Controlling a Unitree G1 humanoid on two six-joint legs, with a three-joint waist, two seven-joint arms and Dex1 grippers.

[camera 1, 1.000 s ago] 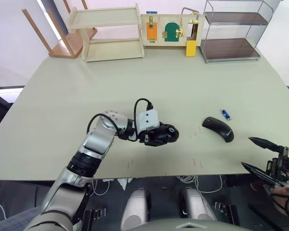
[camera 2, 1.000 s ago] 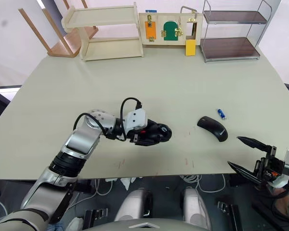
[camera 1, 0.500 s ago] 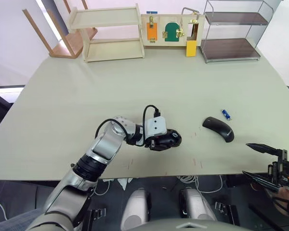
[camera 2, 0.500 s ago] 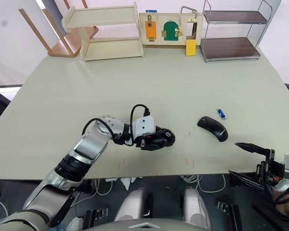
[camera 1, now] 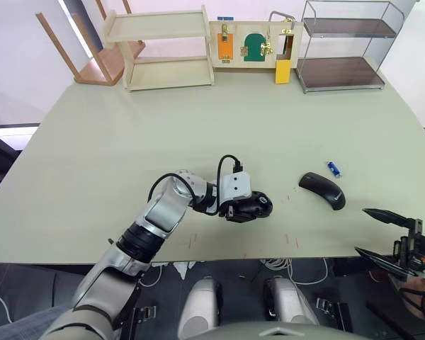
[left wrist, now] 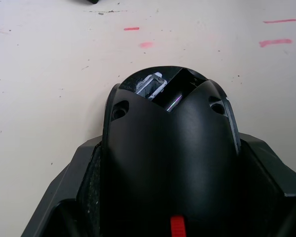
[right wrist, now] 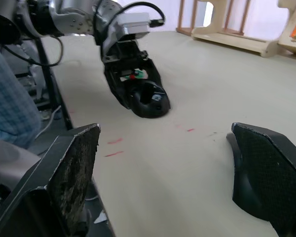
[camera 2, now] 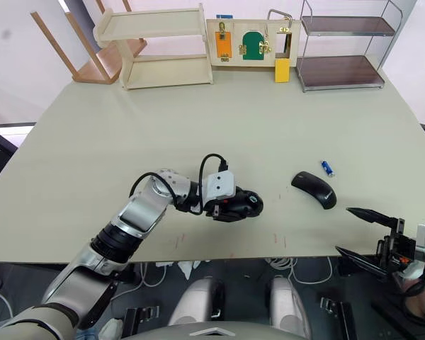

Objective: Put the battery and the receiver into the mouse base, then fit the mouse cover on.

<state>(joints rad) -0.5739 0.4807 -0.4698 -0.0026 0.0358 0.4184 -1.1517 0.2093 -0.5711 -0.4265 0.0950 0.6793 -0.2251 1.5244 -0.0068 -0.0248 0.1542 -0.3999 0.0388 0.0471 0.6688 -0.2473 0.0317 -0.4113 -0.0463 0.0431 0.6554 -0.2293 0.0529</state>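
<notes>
My left gripper (camera 1: pixel 246 208) is shut on the mouse base (left wrist: pixel 170 148), a black oval body with a red part (left wrist: pixel 176 226), held low over the table's middle front. The mouse cover (camera 1: pixel 323 190), a smooth black shell, lies on the table to the right of it. Just behind the cover rests the small blue battery (camera 1: pixel 333 168). My right gripper (camera 1: pixel 388 236) hangs open off the table's front right corner, with nothing between its fingers (right wrist: pixel 73 173). The receiver is out of view.
Along the table's far edge stand a wooden shelf (camera 1: pixel 166 49), a board with small doors and latches (camera 1: pixel 251 41), a yellow block (camera 1: pixel 282 71) and a wire rack (camera 1: pixel 343 53). A wooden chair (camera 1: pixel 92 53) stands behind the back left corner.
My left gripper has carried the mouse base to the right, closer to the mouse cover. The right gripper has hardly moved and stays open.
</notes>
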